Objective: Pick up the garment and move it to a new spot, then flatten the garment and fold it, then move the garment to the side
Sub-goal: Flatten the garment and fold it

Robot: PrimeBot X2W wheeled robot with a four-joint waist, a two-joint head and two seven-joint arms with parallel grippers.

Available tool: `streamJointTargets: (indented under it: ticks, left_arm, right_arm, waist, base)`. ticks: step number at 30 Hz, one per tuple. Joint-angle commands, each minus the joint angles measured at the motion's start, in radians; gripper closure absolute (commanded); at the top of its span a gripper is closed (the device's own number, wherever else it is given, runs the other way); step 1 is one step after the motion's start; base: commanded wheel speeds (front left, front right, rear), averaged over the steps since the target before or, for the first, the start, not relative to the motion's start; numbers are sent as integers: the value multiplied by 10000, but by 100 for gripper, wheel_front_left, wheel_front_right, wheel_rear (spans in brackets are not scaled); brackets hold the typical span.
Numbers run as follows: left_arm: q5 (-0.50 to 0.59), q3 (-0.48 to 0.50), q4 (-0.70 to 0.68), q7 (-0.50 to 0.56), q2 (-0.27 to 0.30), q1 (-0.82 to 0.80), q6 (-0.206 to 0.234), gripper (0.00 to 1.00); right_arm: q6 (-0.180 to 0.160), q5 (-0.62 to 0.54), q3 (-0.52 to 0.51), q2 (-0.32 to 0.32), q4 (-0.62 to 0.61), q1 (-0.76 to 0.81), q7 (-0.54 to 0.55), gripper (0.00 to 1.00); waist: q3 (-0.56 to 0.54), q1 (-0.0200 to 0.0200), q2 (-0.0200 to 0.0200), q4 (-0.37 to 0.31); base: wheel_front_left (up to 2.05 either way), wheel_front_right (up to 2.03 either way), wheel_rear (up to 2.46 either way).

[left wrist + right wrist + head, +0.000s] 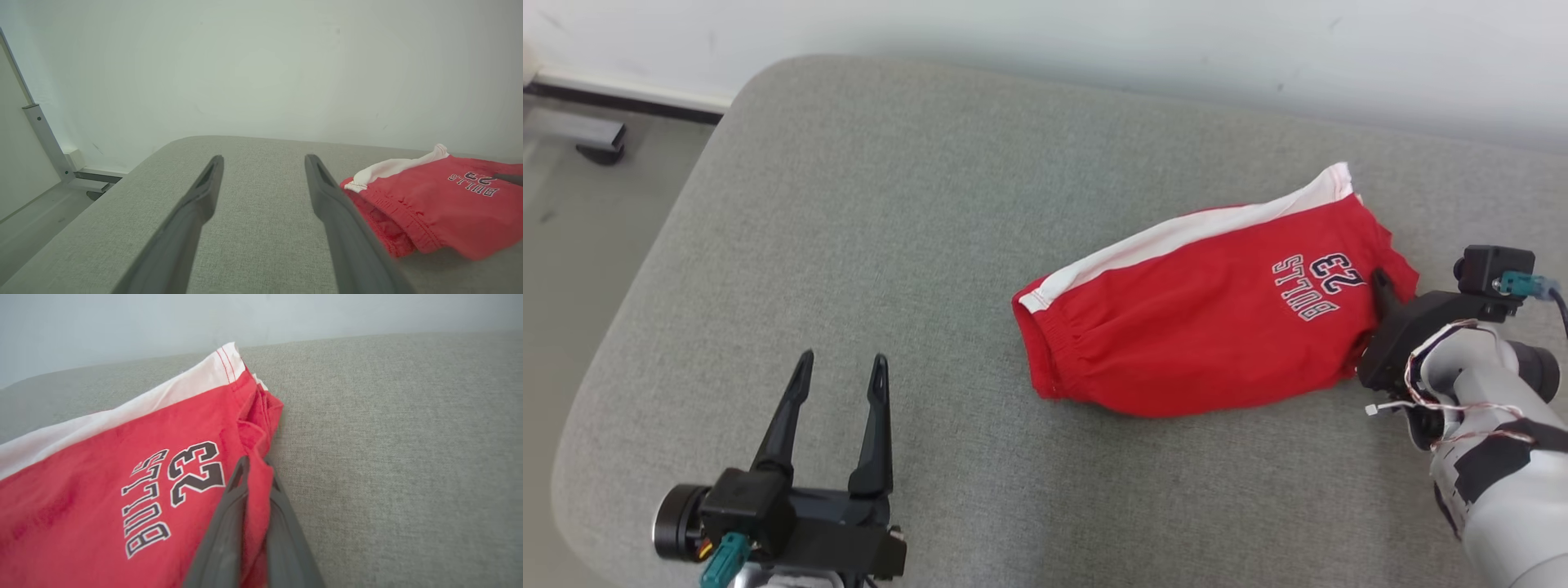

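The garment is a pair of red shorts with a white side stripe and "BULLS 23" lettering, lying folded over on the grey cushion. My right gripper is shut on the garment's right hem edge; in the right wrist view a fold of red cloth is pinched between the two fingers of that gripper. My left gripper stands open at the lower left, well clear of the garment, with nothing between its fingers. In the left wrist view that gripper points past the garment's waistband.
The cushion's rounded left edge drops to a pale floor. A white wall runs along the back. A metal frame stands at the far left.
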Motion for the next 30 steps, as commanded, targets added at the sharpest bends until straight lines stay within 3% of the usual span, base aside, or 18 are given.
streamJointTargets:
  ticks: [1,10,16,25,26,27,30]
  left_arm:
    - [18,51,41,-30,-23,148,-34,0]
    - [270,439,149,-30,-70,741,-220,0]
    - [392,599,107,-30,-97,976,-290,0]
    - [558,810,71,-30,-64,1261,-404,0]
    - [569,829,72,-30,-64,1258,-418,0]
    - [567,850,70,-30,-66,1249,-433,0]
    - [556,846,108,-30,-77,1205,-450,0]
  right_arm:
    - [-30,88,61,84,-84,200,-70,100]
    - [-30,1620,499,-347,-2148,2273,-212,100]
    - [-30,2355,126,-764,-3661,4255,-123,100]
    - [-30,1716,-999,-600,-5593,6625,391,100]
    - [-30,1509,-1172,-573,-5774,6746,504,59]
    - [-30,1325,-1384,-527,-5967,6805,556,0]
    - [-30,564,-1923,-396,-6446,6826,845,0]
  waist:
    - [-263,0,1,-191]
    - [-1149,0,1,-959]
    - [-1359,0,1,-1369]
    - [-1502,0,1,-1727]
    - [-1493,0,1,-1749]
    - [-1484,0,1,-1765]
    - [-1464,0,1,-1754]
  base:
    - [0,0,0]
    - [0,0,0]
    - [0,0,0]
    - [0,0,0]
    - [0,0,0]
    - [0,0,0]
    - [0,0,0]
